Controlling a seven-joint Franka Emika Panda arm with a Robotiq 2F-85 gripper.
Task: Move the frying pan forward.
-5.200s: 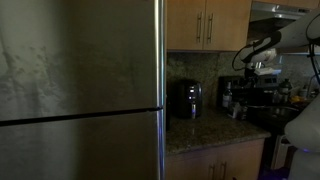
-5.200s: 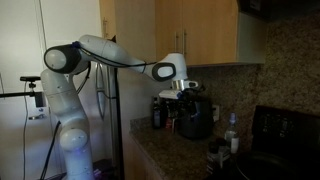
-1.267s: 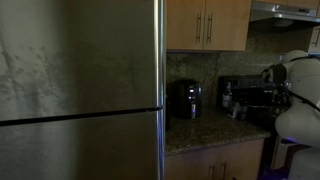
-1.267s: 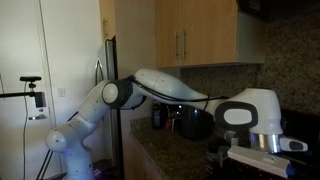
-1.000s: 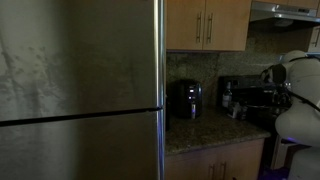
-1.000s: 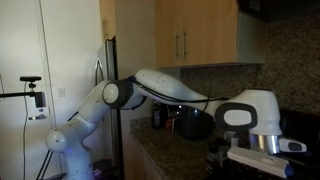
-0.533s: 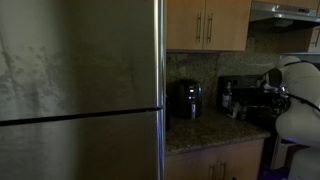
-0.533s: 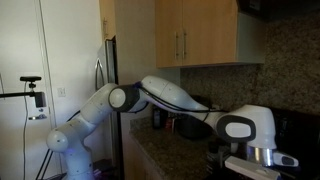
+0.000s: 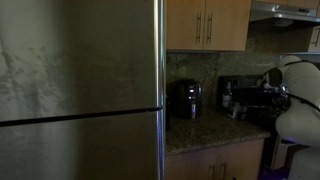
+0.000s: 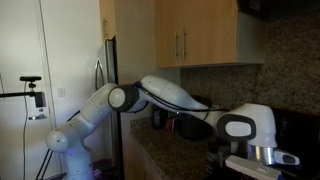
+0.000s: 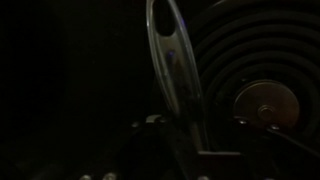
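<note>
Arm [image 10: 170,95] reaches from its base out along the counter [image 10: 165,155], with the wrist low at the far end. End effector [image 10: 256,160] sits at the bottom edge of an exterior view with its fingers cropped. The wrist view is too dark to show them, so can't tell if it's wide, narrow or gripping. That wrist view shows the frying pan handle [image 11: 172,65], a long metal loop running top to bottom through the middle of the picture. A coil burner [image 11: 262,60] lies just beside the handle, round centre cap visible. Pan body can't be made out. 1 black appliance [image 9: 185,98] stands on the counter against the backsplash, with wood cabinets [image 9: 205,22] above and the fridge [image 9: 80,90] beside it.
</note>
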